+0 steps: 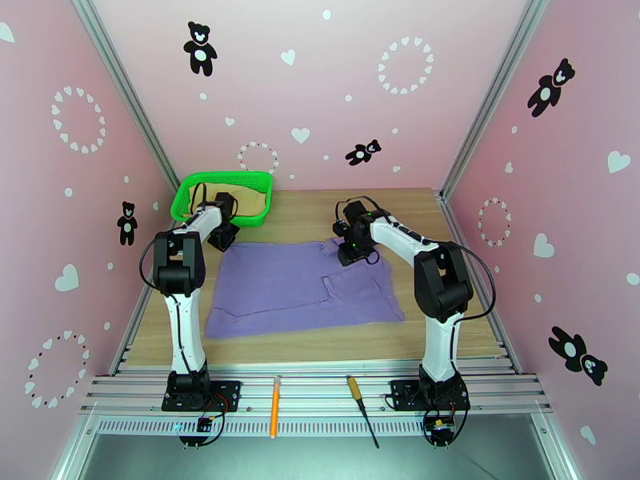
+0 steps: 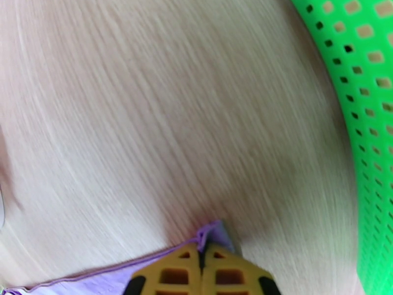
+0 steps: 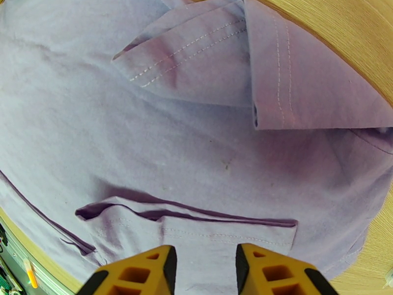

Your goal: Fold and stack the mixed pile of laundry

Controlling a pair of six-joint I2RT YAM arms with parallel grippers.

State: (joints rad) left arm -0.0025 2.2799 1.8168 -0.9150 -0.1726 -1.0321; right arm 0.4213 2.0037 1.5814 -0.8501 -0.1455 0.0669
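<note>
Near edge, top view: an orange pen (image 1: 274,406) and a yellow-handled screwdriver (image 1: 362,411) lie on the aluminium rail between the two arm bases, well apart from each other.

On the wooden table (image 1: 448,330), the lavender shirt (image 1: 288,286) lies spread mostly flat at the centre, between the two arms. Part of its right side is folded over onto the body. The right wrist view shows a double-stitched sleeve (image 3: 294,79) turned in over the cloth, and a second folded flap nearer the camera.

Right gripper (image 3: 206,261): fingers parted, with bare cloth showing in the gap and nothing pinched. It hangs over the far right part of the shirt (image 3: 172,143); in the top view it sits at the collar end (image 1: 350,254).

Left gripper (image 2: 201,256): clenched, its yellow fingertips meeting on the far left corner of the shirt (image 2: 98,283), and a small peak of cloth pokes out past the tips. In the top view it stands (image 1: 226,240) just beside the green basket (image 1: 188,198).

The basket, perforated plastic (image 2: 373,119), occupies the far left corner of the table. The tan garment (image 1: 252,203) lies inside it.

Pink walls (image 1: 320,90) printed with black bears and white hearts enclose the cell.
</note>
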